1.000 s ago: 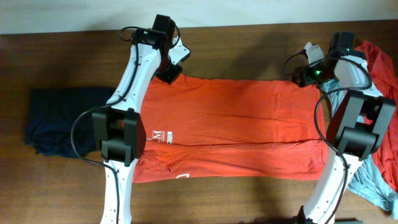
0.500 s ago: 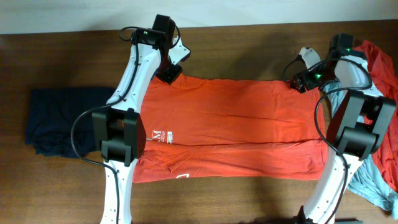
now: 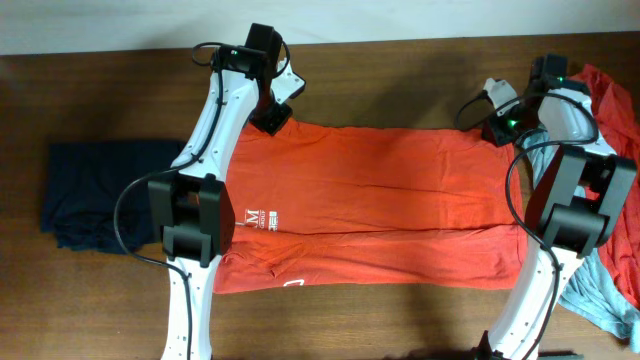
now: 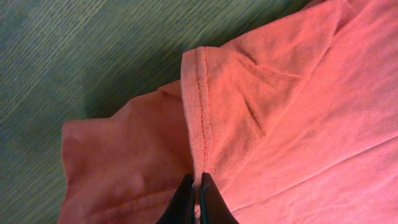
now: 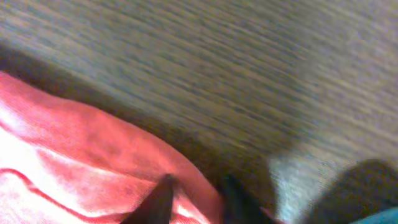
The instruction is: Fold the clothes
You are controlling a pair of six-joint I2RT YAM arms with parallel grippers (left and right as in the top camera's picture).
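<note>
An orange T-shirt (image 3: 380,200) lies spread flat across the wooden table (image 3: 400,70), with white print near its left end. My left gripper (image 3: 272,118) is at the shirt's far left corner. In the left wrist view it (image 4: 199,186) is shut on the stitched sleeve hem of the shirt (image 4: 280,124). My right gripper (image 3: 493,128) is at the far right corner. In the blurred right wrist view it (image 5: 199,196) straddles the shirt's (image 5: 74,155) edge: one finger (image 5: 163,196) lies over the cloth, the other beyond the edge, with a gap between them.
A dark navy garment (image 3: 95,190) lies folded at the left of the table. A heap of clothes, red (image 3: 612,100) on top and pale blue (image 3: 600,290) below, sits along the right edge behind the right arm.
The right gripper has shifted slightly at the shirt's far right corner, first toward the cloth and then back right. The left arm and the shirt have not moved.
</note>
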